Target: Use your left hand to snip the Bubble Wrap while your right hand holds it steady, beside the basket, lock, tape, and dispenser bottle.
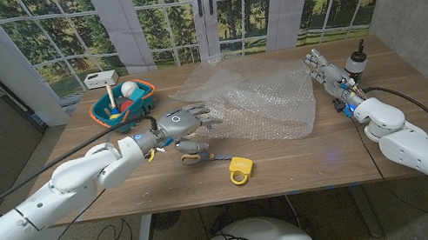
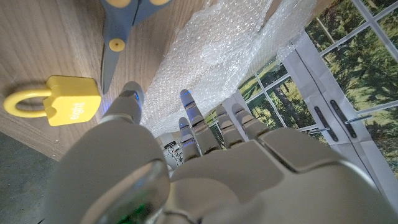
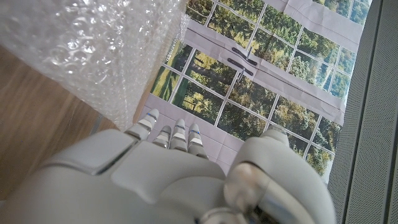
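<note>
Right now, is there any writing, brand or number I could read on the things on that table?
None can be read for sure.
Yellow padlock: a short word in white print on its body, too blurred to read for sure.
White box behind the basket: dark marks, too small to read.
Dispenser bottle: no label legible.
Scissors and bubble wrap: no lettering visible.
</note>
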Controlling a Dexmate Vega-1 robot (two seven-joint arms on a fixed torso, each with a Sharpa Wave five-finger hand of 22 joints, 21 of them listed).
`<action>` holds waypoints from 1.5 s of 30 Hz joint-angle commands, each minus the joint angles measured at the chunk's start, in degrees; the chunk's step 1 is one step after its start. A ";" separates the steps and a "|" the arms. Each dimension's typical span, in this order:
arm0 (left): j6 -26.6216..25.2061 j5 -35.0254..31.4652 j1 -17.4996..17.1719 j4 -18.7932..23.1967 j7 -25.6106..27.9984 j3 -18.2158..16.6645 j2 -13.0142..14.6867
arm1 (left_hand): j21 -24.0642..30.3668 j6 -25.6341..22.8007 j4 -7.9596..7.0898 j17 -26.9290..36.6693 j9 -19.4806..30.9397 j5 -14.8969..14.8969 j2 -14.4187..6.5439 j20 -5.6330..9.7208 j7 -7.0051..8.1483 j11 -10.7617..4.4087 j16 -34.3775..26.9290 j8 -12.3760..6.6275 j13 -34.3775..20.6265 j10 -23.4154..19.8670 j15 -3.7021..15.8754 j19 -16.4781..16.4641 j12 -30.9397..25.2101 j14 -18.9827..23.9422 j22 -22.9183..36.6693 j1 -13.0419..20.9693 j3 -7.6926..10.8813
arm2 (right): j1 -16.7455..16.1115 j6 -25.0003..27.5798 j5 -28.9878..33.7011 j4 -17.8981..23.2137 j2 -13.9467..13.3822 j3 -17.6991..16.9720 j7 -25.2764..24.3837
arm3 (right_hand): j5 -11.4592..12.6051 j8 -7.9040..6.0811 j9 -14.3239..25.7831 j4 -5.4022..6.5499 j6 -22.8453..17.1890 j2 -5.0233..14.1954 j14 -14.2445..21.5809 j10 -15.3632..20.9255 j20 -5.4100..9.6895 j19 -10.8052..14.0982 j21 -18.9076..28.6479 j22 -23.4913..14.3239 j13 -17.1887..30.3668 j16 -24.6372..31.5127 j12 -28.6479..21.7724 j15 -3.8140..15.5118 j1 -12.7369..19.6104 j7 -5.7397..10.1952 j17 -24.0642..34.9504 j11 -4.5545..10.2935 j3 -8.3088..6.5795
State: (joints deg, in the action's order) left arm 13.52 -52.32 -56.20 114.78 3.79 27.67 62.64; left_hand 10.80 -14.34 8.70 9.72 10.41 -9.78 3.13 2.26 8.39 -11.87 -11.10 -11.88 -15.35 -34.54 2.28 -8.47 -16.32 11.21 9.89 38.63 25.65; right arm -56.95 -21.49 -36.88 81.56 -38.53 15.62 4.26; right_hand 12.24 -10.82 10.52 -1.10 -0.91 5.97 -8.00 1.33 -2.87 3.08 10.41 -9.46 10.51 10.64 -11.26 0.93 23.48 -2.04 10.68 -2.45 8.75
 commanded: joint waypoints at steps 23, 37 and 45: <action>0.39 -0.13 0.36 -1.64 -2.27 2.05 -0.62 | 0.24 1.83 0.09 0.22 0.04 -0.34 -0.75 -0.56 0.27 -0.26 -0.11 0.80 -0.66 0.53 9.11 -0.03 0.51 0.16 0.11 0.99 -0.75 | -0.24 0.29 -0.41 -0.20 0.30 -0.01 -0.32 | -0.39 -0.23 0.13 -0.31 -0.09 0.40 0.11 0.58 -0.34 -0.13 0.37 -0.25 0.32 0.49 -0.24 0.02 0.16 0.01 0.02 -0.29 -0.17; 0.09 -0.42 0.28 -1.55 -2.93 2.54 -0.56 | 0.22 1.58 0.11 0.23 0.05 -0.38 -0.94 -0.61 0.32 -0.30 -0.13 0.69 -0.86 -0.04 8.97 0.05 0.39 0.26 0.11 1.21 -0.83 | -0.12 -0.02 -0.26 -0.42 0.30 0.07 -0.01 | -0.40 -0.23 0.12 -0.42 -0.11 0.68 0.24 0.79 -0.30 -0.04 0.39 -0.25 0.33 0.53 -0.26 0.08 0.32 0.05 0.00 -0.25 -0.42; 0.58 -0.38 0.88 -2.13 -3.62 3.30 -1.17 | 0.20 1.39 0.12 0.23 0.05 -0.39 -1.00 -0.67 0.44 -0.27 -0.15 0.62 -0.95 -0.10 8.92 0.10 0.42 0.36 0.10 1.32 -0.87 | -0.14 0.26 -0.34 -0.25 0.30 0.16 -0.02 | -0.44 -0.26 0.12 -0.49 -0.19 0.74 0.26 0.90 -0.23 -0.01 0.39 -0.25 0.33 0.52 -0.28 0.08 0.39 0.04 -0.01 -0.35 -0.52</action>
State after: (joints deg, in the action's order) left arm 13.73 -52.54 -55.88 113.16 0.97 30.12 62.01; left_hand 10.81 -12.38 8.85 9.72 10.41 -9.78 2.38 2.04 8.51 -12.17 -11.10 -10.99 -16.14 -34.25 2.35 -8.26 -15.65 11.28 9.89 39.38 24.85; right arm -57.08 -21.33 -37.21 81.26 -38.26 15.69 4.14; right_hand 11.80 -10.82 10.52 -1.51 -0.91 6.28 -7.88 2.01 -2.87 3.08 10.41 -9.46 10.51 10.64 -11.26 1.04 23.78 -2.04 10.68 -2.51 8.34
